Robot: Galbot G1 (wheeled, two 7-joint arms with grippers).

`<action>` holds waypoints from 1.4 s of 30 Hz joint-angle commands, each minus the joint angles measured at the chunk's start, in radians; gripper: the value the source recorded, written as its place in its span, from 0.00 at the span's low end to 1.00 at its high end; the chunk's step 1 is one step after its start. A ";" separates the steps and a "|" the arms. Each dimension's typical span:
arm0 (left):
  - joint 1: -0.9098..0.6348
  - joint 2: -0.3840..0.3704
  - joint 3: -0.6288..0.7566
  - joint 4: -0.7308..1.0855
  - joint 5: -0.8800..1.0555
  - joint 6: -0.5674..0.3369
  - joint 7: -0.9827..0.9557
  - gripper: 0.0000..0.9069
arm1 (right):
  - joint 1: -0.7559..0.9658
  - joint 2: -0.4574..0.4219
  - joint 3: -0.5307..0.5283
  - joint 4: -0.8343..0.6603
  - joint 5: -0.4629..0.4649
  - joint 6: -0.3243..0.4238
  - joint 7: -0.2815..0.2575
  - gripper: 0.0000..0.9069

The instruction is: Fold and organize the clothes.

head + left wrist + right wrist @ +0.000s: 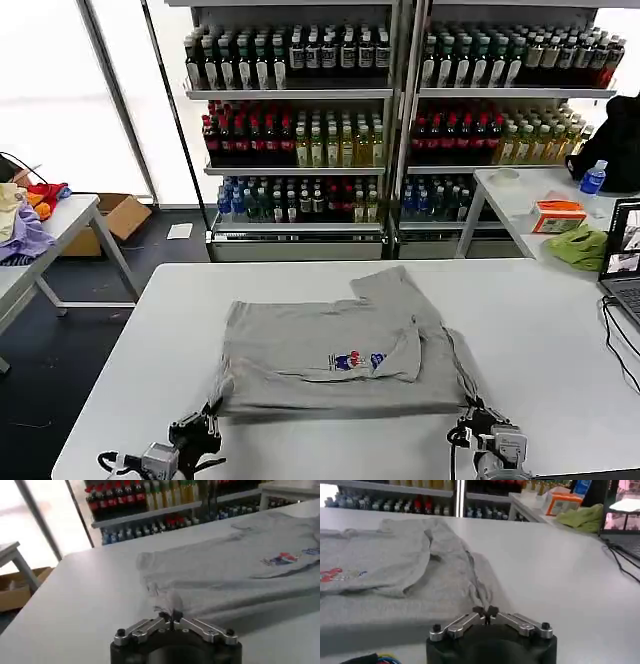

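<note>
I have the grey T-shirt [335, 350] lying near the middle of the white table [520, 330], partly folded: its lower part forms a flat rectangle toward me, one sleeve is turned in over the front beside the small multicoloured chest print [355, 361], and another flap of fabric juts out toward the far side of the table. My left gripper [205, 425] sits at the near left corner of the shirt, low over the table edge; on the left wrist camera its fingers [161, 616] come together to a tip with no gap that I can see, and a small tuft of grey cloth stands just past that tip, so it looks pinched on the hem, though I cannot be sure the fabric is actually between them. My right gripper [478, 418] is at the near right corner; on the right wrist camera its fingers [478, 613] are likewise drawn together, right at the edge of the shirt's [395, 565] right-hand fold, and I cannot tell whether they grip the cloth or merely touch it. Across the aisle stand shelves of bottles [300, 110], and a lime-green cloth [580, 247] lies on a side table to my right.
</note>
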 commanded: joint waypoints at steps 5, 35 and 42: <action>0.128 -0.050 -0.013 -0.044 0.056 0.005 0.002 0.00 | -0.045 -0.042 0.004 0.023 -0.005 -0.005 -0.003 0.60; -0.367 -0.038 -0.024 0.136 -0.165 -0.140 0.042 1.00 | 0.330 0.050 0.107 -0.072 -0.006 0.170 -0.109 1.00; -0.586 -0.028 0.051 0.328 -0.202 -0.106 0.050 1.00 | 0.631 0.010 -0.008 -0.307 0.054 0.052 -0.117 1.00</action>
